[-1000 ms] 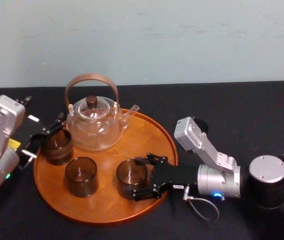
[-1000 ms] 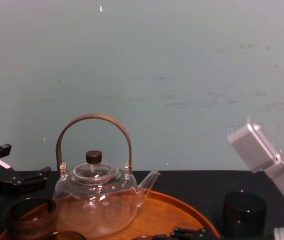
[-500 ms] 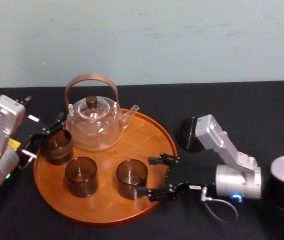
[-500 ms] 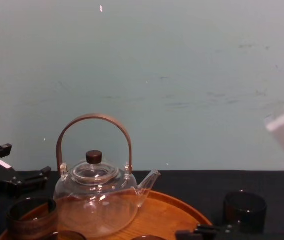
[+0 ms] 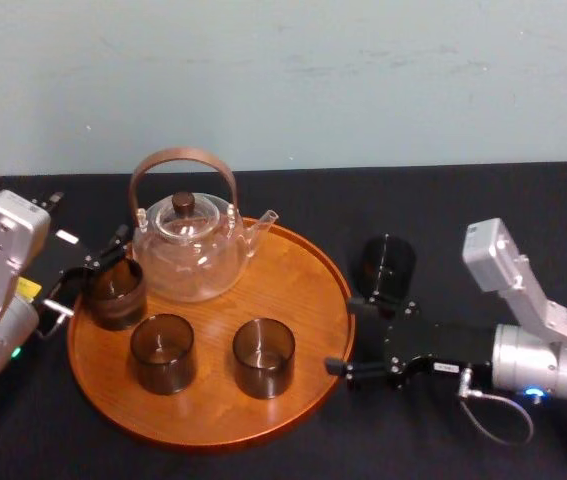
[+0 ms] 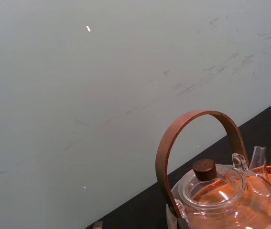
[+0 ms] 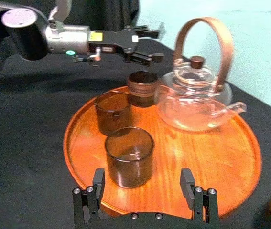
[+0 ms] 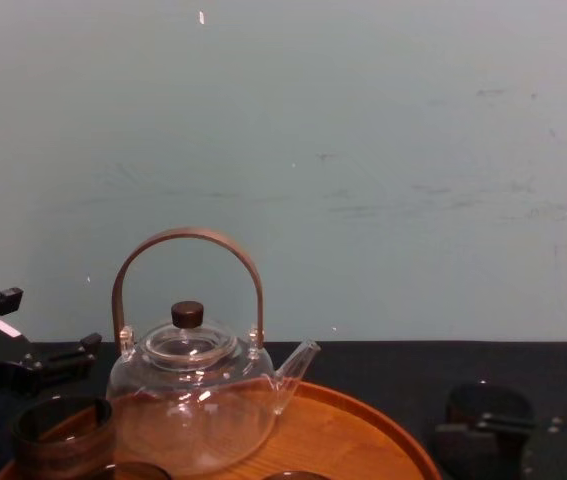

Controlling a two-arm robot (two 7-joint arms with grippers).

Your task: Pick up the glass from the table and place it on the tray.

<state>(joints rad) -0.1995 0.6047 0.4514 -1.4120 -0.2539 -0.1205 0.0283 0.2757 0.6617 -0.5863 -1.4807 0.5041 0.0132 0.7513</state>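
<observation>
Right gripper [image 5: 343,336] [image 7: 142,177]: jaws spread wide, nothing held, nothing touched. Fingertips sit just outside the tray [image 5: 293,270] [image 7: 211,157] rim, over the black table [image 5: 463,220].

Front glass [image 5: 263,357] [image 7: 129,162]: on the tray, straight ahead of the right gripper's fingertips, in line with the gap between them but apart from both. Upright, mouth up, long axis vertical.

Dark glass [image 5: 387,265]: on the table, off the tray, just beside the right gripper's far finger. Upright.

Left gripper [image 5: 91,272] [image 7: 160,43]: at the tray's opposite edge, fingers apart. A brown glass [image 5: 115,292] [image 7: 142,88] stands on the tray right at its fingertips; contact cannot be told. Middle glass [image 5: 162,352] [image 7: 112,112] stands between the brown glass and the front glass.

Teapot [image 5: 188,255] [image 7: 192,100]: on the tray beyond the front glass, spout toward the right gripper's side.

Writing: yellow label [image 7: 94,36] on the left arm, text unreadable.
</observation>
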